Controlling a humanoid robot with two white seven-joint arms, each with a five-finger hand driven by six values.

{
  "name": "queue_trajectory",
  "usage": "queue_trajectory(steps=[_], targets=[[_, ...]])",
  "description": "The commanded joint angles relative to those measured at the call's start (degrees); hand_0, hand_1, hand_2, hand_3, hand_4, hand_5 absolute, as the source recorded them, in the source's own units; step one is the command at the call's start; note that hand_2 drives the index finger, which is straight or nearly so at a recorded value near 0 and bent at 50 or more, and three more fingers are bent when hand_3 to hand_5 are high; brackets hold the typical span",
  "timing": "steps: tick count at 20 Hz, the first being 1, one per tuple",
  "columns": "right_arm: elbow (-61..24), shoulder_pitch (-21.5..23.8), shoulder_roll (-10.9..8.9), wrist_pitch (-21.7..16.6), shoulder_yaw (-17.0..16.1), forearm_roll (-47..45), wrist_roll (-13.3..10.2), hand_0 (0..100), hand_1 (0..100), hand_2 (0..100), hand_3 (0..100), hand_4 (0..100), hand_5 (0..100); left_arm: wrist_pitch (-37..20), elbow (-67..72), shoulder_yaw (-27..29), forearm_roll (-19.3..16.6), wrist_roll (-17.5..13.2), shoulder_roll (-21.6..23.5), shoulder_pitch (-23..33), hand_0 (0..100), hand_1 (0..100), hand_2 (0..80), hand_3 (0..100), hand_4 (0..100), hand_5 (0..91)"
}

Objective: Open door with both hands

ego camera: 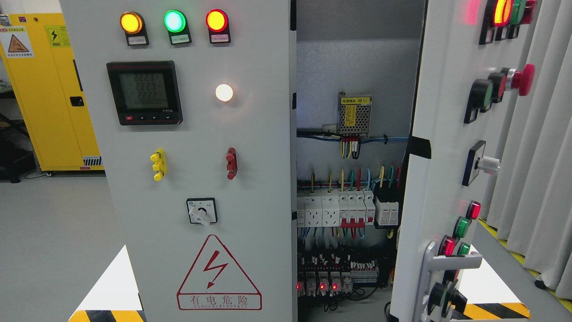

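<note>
A grey electrical cabinet fills the head view. Its left door [196, 179] is closed and carries four lit lamps, a digital meter [144, 92], a rotary switch [201, 211] and a red hazard triangle. The right door [447, 147] stands swung open toward me, seen nearly edge-on, with its silver handle [447, 264] low on its face. Between the doors the open interior [353, 188] shows breakers, coloured wires and a small power supply. Neither of my hands shows in the view.
A yellow safety cabinet [49, 89] stands at the far left on the grey floor. Grey curtains [540, 147] hang at the right behind the open door. Black-and-yellow striped markings show at the bottom left [107, 315] and bottom right [496, 309].
</note>
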Motion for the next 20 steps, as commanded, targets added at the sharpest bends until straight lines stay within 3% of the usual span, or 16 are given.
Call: queue_trajectory(steps=[1, 9, 13, 15, 20], targets=[[0.0, 0.4, -0.1, 0.0, -1.0, 0.0, -0.1, 21, 7, 0, 0, 0, 0, 0.0, -1.1, 0.0, 0.0, 0.0, 0.0, -0.2, 37, 14, 0.0, 0, 0, 0.0], [0.0, 0.5, -0.19, 0.0, -1.0, -0.1, 0.0, 21, 6, 0, 0, 0, 0, -0.1, -3.6, 0.4, 0.3, -0.4, 0.7, -0.8, 37, 14, 0.0, 0, 0, 0.0], [0.0, 0.6, -0.19, 0.0, -1.0, -0.1, 0.0, 21, 6, 0, 0, 0, 0, -0.3, -21.1, 8.9, 0.5, 0.1, 3.2, 2.1, 38, 12, 0.0, 0, 0, 0.0], [0.0, 0.6, -0.19, 0.0, -1.0, -0.1, 0.0, 21, 6, 0, 0, 0, 0, -0.2, -32.6, 14.1, 0.3, -0.5, 3.5, 5.5, 38, 12, 0.0, 8, 0, 0.0], [0.0, 0.6, -0.19, 0.0, -1.0, -0.1, 0.0, 21, 6, 0, 0, 0, 0, -0.3, -55.5, 16.6, 0.5, -2.1, 6.1, 14.8, 38, 12, 0.0, 13, 0, 0.0]])
